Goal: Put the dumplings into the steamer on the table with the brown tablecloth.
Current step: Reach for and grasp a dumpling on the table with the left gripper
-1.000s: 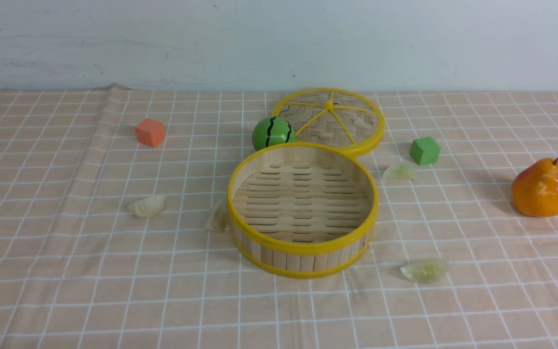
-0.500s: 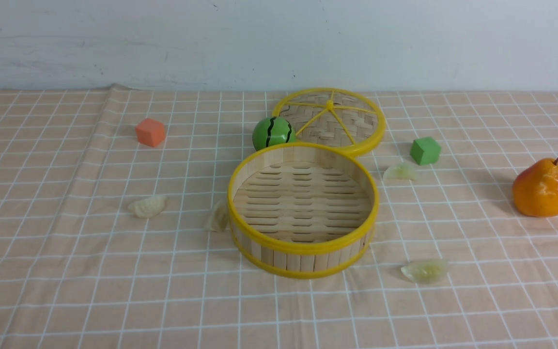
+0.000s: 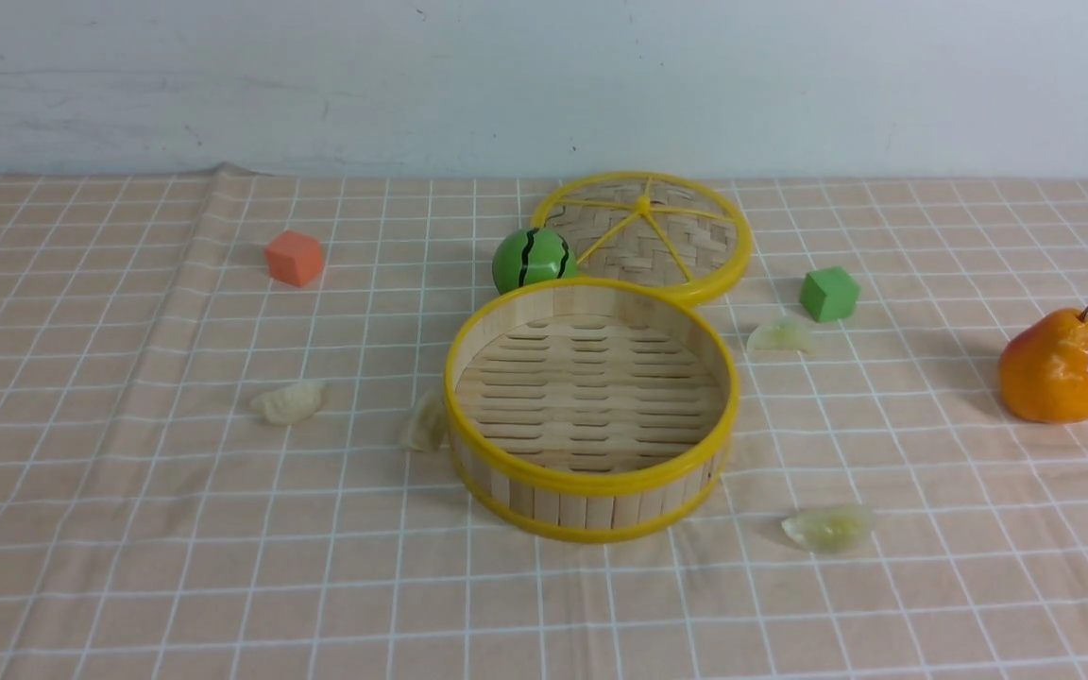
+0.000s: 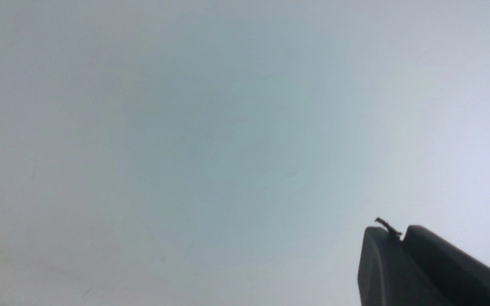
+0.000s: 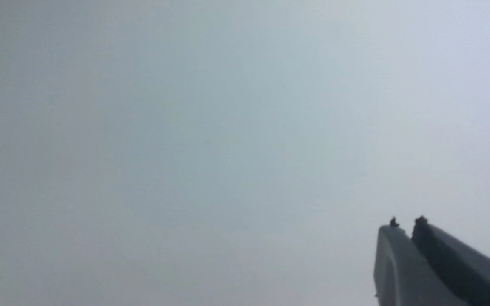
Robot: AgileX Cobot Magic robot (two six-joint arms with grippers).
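Note:
The steamer (image 3: 591, 480) stands on the brown tablecloth (image 3: 128, 529) near the table's middle, its slotted floor bare. A cream dumpling (image 3: 287, 401) lies to its left, and another cream dumpling (image 3: 424, 424) leans against its left wall. One pale green dumpling (image 3: 779, 336) rests right of the steamer by the green cube, a second pale green dumpling (image 3: 827, 527) lies nearer, at the front right. No arm shows in the front view. My left gripper (image 4: 400, 236) and right gripper (image 5: 405, 227) are shut, empty, against a blank pale wall.
The flat woven lid (image 3: 646, 232) lies behind the steamer with a green striped ball (image 3: 531, 259) beside it. An orange cube (image 3: 295, 258) sits at the back left, a green cube (image 3: 828, 293) at the back right, a pear (image 3: 1055, 366) at the far right.

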